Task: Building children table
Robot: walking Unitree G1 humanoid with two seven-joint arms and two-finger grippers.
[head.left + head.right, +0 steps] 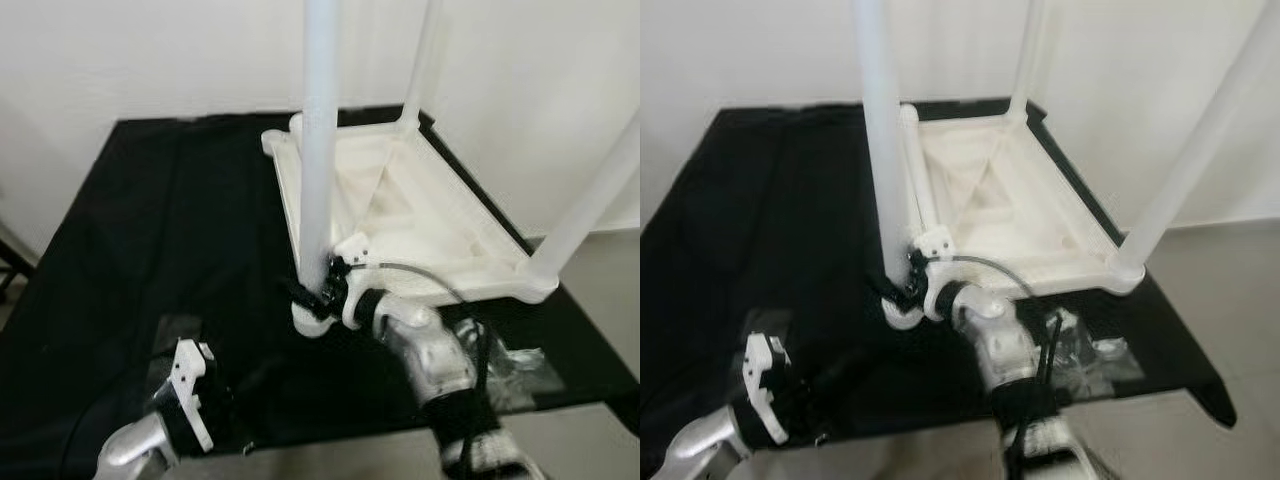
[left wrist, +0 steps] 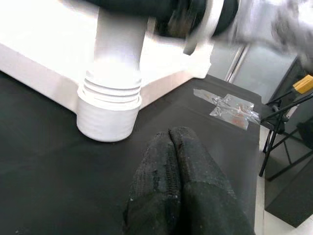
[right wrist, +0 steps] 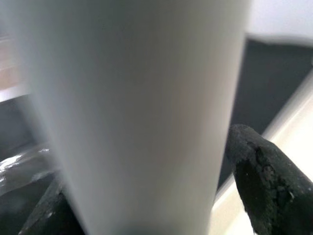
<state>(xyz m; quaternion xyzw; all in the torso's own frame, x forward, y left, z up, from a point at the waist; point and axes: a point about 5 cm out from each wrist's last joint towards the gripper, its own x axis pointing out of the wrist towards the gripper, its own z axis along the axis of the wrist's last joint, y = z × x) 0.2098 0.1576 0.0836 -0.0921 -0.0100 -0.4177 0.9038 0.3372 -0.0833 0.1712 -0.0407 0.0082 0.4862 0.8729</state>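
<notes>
Upside down on the black table (image 1: 150, 250), toward its right edge, a white tabletop (image 1: 420, 220) carries legs at three corners. Right gripper (image 1: 322, 292) fingers are open around the near-left leg (image 1: 320, 150) low; threads show, so probably partly screwed. Left gripper (image 2: 173, 186) fingers pressed together, empty.

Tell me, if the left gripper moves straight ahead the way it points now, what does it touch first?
Probably the white corner socket at the foot of the near table leg, which stands ahead of the shut left gripper over bare black cloth. Depth is uncertain.
</notes>
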